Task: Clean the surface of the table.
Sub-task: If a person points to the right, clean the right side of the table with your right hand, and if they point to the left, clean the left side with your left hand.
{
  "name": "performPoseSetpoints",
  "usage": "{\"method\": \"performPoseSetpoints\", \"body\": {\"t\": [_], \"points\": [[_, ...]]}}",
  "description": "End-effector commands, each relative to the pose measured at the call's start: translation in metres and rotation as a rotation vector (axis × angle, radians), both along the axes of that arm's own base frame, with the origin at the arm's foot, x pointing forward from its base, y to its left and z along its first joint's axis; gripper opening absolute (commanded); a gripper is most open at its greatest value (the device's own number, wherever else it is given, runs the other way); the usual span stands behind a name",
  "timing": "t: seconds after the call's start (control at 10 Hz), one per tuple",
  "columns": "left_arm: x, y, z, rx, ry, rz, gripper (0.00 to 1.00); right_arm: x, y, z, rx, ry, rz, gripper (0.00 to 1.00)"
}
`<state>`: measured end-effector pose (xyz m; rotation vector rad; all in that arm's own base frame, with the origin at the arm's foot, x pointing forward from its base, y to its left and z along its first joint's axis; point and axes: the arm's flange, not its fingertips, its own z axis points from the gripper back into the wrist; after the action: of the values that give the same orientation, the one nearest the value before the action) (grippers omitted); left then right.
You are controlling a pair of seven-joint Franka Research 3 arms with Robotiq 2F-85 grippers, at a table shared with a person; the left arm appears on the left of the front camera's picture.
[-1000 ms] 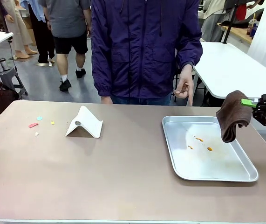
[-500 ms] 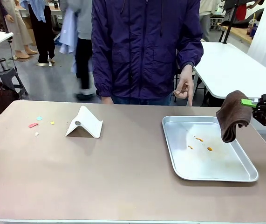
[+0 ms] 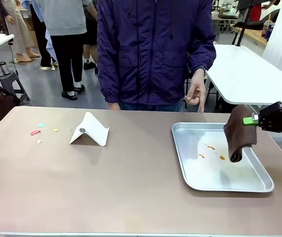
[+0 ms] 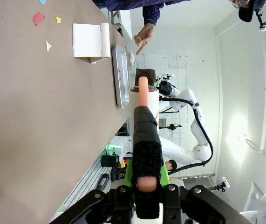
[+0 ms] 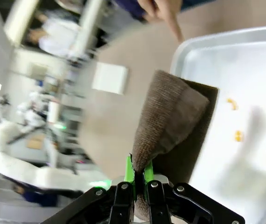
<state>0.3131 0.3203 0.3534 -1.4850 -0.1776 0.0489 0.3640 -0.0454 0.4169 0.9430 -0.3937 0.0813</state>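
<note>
The beige-brown table point(image 3: 126, 182) carries small coloured scraps point(image 3: 35, 132) at its far left. My right gripper point(image 3: 257, 120) is shut on a brown cloth point(image 3: 237, 136), which hangs over the right part of the silver tray point(image 3: 190, 173), its lower end just right of orange smears point(image 3: 222, 157). The right wrist view shows this gripper point(image 5: 139, 175) pinching the cloth point(image 5: 170, 116) over the tray point(image 5: 244, 60). My left gripper point(image 4: 144, 114) is off the table's point(image 4: 39, 116) left end, shut on a pink-handled white roller point(image 4: 144, 99).
A folded white card point(image 3: 89, 130) stands left of centre. A person in a purple jacket stands at the far edge, one hand point(image 3: 196, 91) pointing down near the tray's far rim. White tables are behind on both sides.
My right gripper has moved left and slightly down with the cloth, bringing its lower end nearer the tray's orange smears. People behind have walked about.
</note>
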Motion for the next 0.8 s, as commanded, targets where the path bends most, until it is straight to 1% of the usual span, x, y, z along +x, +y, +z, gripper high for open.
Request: {"method": "performPoseSetpoints", "body": {"t": [0.0,0.1,0.2,0.3,0.4,0.5,0.6,0.7], "points": [[-0.003,0.0,0.005,0.007,0.006,-0.009,0.09,0.009,0.018,0.008,-0.312,-0.049,0.019,0.08],[-0.003,0.0,0.005,0.007,0.006,-0.009,0.09,0.018,0.024,0.01,-0.378,-0.061,0.031,0.08],[-0.003,0.0,0.005,0.007,0.006,-0.009,0.09,0.029,0.03,0.01,-0.424,-0.028,-0.008,0.08],[-0.003,0.0,0.005,0.007,0.006,-0.009,0.09,0.039,0.035,0.007,-0.494,-0.027,-0.033,0.08],[-0.003,0.0,0.005,0.007,0.006,-0.009,0.09,0.049,0.036,0.003,-0.57,-0.021,-0.066,0.08],[-0.003,0.0,0.005,0.007,0.006,-0.009,0.09,0.056,0.036,-0.002,-0.61,-0.024,-0.073,0.08],[-0.003,0.0,0.005,0.007,0.006,-0.009,0.09,0.062,0.034,-0.01,-0.702,-0.027,-0.074,0.08],[-0.003,0.0,0.005,0.007,0.006,-0.009,0.09,0.067,0.032,-0.013,-0.737,-0.03,-0.075,0.08]]}}
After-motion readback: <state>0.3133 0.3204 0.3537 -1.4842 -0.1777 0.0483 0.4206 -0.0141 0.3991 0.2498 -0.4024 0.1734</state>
